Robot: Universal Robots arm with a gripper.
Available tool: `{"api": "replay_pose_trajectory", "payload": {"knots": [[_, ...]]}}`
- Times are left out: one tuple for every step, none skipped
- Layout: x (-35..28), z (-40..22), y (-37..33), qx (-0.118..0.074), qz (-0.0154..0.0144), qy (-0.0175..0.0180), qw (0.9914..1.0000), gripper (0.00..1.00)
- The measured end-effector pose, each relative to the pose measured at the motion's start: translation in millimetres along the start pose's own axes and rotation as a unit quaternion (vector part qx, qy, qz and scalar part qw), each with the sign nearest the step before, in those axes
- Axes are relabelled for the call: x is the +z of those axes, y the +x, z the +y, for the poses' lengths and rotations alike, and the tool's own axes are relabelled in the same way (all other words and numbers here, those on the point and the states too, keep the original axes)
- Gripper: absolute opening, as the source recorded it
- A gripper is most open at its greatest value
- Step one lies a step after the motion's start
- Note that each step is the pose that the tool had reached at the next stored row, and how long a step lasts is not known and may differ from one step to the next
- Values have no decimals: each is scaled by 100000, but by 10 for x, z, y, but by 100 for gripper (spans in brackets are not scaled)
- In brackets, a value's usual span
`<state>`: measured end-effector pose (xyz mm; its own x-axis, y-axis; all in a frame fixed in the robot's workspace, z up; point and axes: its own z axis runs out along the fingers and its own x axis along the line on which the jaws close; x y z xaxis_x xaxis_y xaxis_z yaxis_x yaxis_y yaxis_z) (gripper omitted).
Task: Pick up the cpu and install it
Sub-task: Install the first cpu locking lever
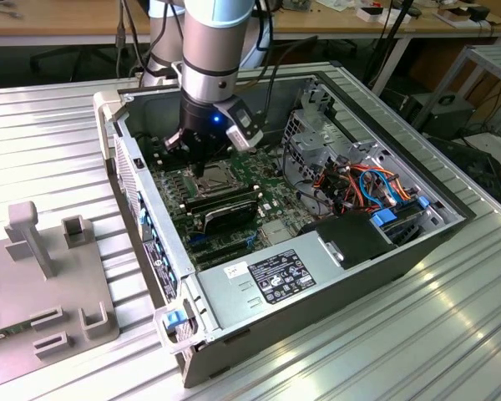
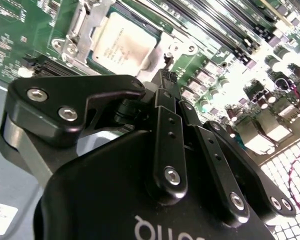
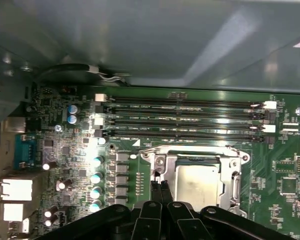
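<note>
The cpu [image 3: 197,180], a small square chip with a grey metallic face, lies flat inside the metal-framed socket [image 3: 235,172] of the green board, and it shows from above [image 2: 122,42] in the second wrist view. My gripper [image 3: 160,186] is shut, its two black fingers pressed together with nothing seen between them. The tips [image 2: 167,75] hang just over the socket frame's edge, beside the chip and not on it. In the exterior view the gripper [image 1: 202,170] reaches down into the open computer case over the board.
Long black memory slots [image 3: 185,117] run beside the socket. The case's grey wall [image 3: 140,40] stands close behind them. A power supply [image 1: 275,280] and a cable bundle [image 1: 359,184] fill the case's near and right parts. A grey fixture [image 1: 42,276] lies at the exterior view's left.
</note>
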<state>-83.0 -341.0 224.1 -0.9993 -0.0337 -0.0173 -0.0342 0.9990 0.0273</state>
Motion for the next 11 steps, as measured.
{"api": "replay_pose_trajectory", "payload": {"knots": [[0,1,17,5,-1,2,100000,11],[-1,1,32,6,2,2,100000,11],[-2,4,110,4,0,0,100000,11],[-2,4,125,-2,3,1,100000,11],[-2,4,126,2,4,2,100000,11],[-75,6,126,6,3,3,100000,11],[-216,11,123,7,-4,-8,100000,11],[-225,10,123,4,0,-2,100000,11],[-224,11,124,-2,-6,-8,100000,11],[-225,11,130,-1,0,2,100000,11],[-226,11,148,1,3,5,100000,11]]}}
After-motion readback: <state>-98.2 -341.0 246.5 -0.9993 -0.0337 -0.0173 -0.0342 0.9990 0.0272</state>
